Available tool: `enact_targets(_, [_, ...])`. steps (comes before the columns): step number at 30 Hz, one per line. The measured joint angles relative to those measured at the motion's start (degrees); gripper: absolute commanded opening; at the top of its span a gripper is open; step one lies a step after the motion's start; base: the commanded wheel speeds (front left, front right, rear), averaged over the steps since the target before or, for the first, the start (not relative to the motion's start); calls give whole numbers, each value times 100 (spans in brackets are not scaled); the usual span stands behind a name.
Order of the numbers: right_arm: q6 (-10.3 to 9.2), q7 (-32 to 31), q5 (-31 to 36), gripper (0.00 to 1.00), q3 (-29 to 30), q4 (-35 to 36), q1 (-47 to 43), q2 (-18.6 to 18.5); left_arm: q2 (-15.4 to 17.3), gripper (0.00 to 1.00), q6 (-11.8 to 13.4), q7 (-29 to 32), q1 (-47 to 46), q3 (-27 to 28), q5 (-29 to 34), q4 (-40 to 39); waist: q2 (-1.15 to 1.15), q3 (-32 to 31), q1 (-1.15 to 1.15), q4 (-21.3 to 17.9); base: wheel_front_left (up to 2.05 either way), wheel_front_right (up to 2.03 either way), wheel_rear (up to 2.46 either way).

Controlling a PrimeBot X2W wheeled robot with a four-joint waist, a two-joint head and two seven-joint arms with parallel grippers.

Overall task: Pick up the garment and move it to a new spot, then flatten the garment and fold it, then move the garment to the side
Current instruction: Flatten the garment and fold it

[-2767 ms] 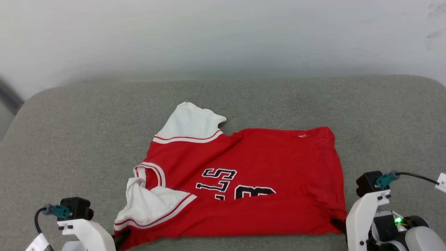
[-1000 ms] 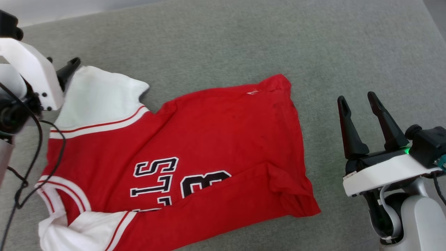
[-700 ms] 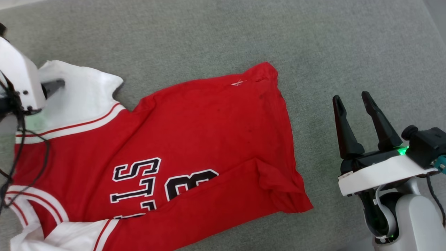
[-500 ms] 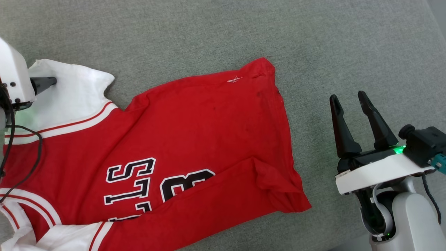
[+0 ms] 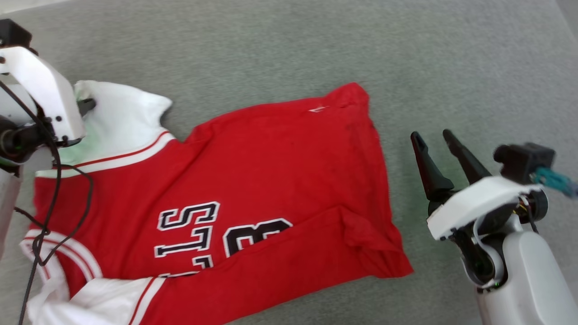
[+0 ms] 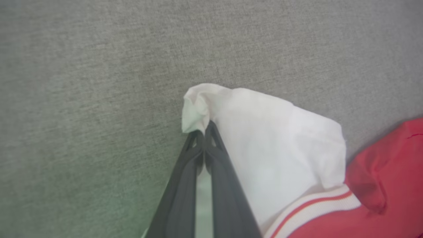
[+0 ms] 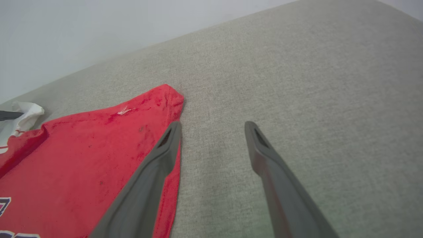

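Plainly (left wrist view) left fingers pinch garment sleeve

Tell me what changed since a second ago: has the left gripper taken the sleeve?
The left gripper, open at the corner of the white sleeve a second ago, has shut on it. The red jersey-style T-shirt lies as before on the grey fabric surface, lower edge folded over. The right gripper stays open beside the T-shirt, not touching.
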State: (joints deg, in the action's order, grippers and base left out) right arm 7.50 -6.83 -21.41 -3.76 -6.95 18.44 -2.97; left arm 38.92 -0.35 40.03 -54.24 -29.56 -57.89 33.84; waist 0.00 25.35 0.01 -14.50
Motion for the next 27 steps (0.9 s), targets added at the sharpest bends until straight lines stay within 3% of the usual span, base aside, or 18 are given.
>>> enact_targets(10, [0,-1562,-319,100,-155,-1088,1243,-472,-334,0,-272,-487,-202,-82,136,-372,0,-120,0,655,0,0,0])
enact_targets(13, [0,-2371,-323,100,-277,-1477,1809,-644,-399,0,-331,-581,-289,-132,199,-521,0,-50,0,938,0,0,0])
enact_targets(23, [-1,-3995,-140,100,-441,-2291,2727,-710,-456,0,-396,-704,-329,-199,261,-698,0,207,-1,1263,0,0,0])
enact_targets(24, [-1,-4129,-169,80,-441,-2343,2774,-710,-454,0,-397,-719,-328,-200,261,-698,0,211,-1,1274,0,0,0])
enact_targets(26, [-4,-4262,-190,2,-455,-2375,2822,-710,-445,0,-405,-739,-325,-200,259,-692,0,212,-1,1286,0,0,0])
enact_targets(27, [-11,-4274,-193,0,-458,-2392,2827,-711,-439,0,-419,-753,-322,-197,256,-682,0,207,-1,1290,0,0,0])
